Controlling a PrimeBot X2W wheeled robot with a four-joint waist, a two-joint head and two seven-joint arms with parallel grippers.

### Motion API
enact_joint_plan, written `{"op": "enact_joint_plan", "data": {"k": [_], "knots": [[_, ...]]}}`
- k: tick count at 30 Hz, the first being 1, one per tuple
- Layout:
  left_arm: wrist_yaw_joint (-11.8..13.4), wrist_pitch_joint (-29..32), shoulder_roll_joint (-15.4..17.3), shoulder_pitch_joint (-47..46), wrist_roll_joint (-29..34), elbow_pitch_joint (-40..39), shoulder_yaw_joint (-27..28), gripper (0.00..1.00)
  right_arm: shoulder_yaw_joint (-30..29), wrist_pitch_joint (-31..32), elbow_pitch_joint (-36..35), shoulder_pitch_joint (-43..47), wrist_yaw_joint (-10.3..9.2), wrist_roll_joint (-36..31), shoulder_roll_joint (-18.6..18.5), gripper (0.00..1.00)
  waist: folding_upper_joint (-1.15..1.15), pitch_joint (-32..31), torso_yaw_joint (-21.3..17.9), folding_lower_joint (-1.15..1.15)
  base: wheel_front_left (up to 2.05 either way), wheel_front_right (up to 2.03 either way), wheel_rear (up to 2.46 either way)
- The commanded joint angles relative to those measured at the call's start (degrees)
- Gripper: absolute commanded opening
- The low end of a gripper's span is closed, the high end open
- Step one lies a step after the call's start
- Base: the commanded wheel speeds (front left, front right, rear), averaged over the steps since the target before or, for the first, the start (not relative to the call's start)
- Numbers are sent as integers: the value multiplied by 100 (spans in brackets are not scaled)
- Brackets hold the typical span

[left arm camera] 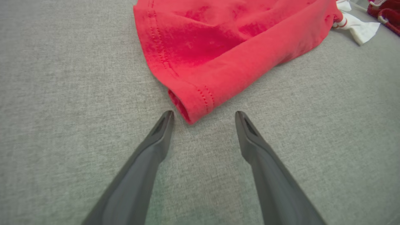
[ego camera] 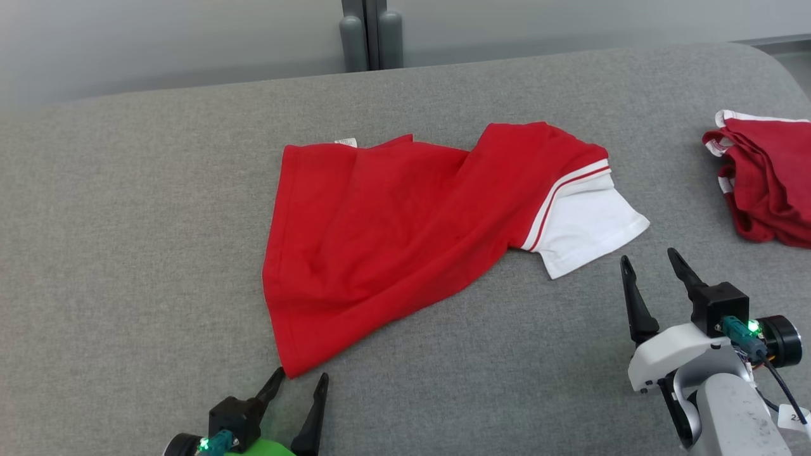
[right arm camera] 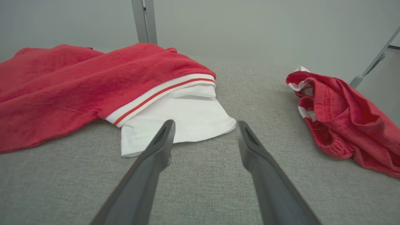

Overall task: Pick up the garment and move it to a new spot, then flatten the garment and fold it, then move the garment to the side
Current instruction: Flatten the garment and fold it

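Red garment (ego camera: 393,240) lay rumpled mid grey surface (ego camera: 127,253), ungripped, left gripper (ego camera: 301,373) open at its hem corner, right gripper (ego camera: 647,255) open near the white sleeve (ego camera: 583,228); flattening, folding, side-move apparently outstanding.

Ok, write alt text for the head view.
A red T-shirt with a white sleeve lies rumpled on a grey fabric surface. The open left gripper sits at its near corner, the open right gripper by the sleeve; another red garment lies at far right.
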Motion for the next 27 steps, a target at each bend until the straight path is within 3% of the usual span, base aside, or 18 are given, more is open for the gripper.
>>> {"op": "enact_joint_plan", "data": {"k": [1, 15, 19, 21, 23, 26, 27], "knots": [[14, -1, 65, -99, -60, -35, -34, 100, -6, -12, -25, -66, -10, -33, -22, 100, 0, 115, -40, 0, 0, 0, 0], [14, 2, 298, -421, -264, -68, -449, 100, -53, -12, -41, -362, -10, -181, -23, 100, 0, 418, 15, 0, 0, 0, 0], [14, 7, 380, -525, -292, 11, -630, 94, -120, -13, 34, -639, -10, -424, -22, 100, 0, 543, 44, 0, 0, 0, 0], [14, 12, 403, -572, -311, 60, -704, 76, -197, -12, 110, -801, -11, -572, -24, 100, 0, 609, 70, 0, 0, 0, 0], [14, 14, 431, -613, -337, 107, -791, 49, -326, -13, 253, -969, -11, -742, -22, 100, 0, 668, 103, 0, 0, 0, 0], [14, 30, 471, -648, -366, 218, -928, 24, -599, -13, 617, -1232, -10, -1015, -23, 100, 0, 735, 158, 0, 0, 0, 0], [14, 43, 485, -671, -390, 239, -970, 9, -704, -11, 790, -1337, -10, -1135, -21, 100, 0, 760, 184, 0, 0, 0, 0]]}}
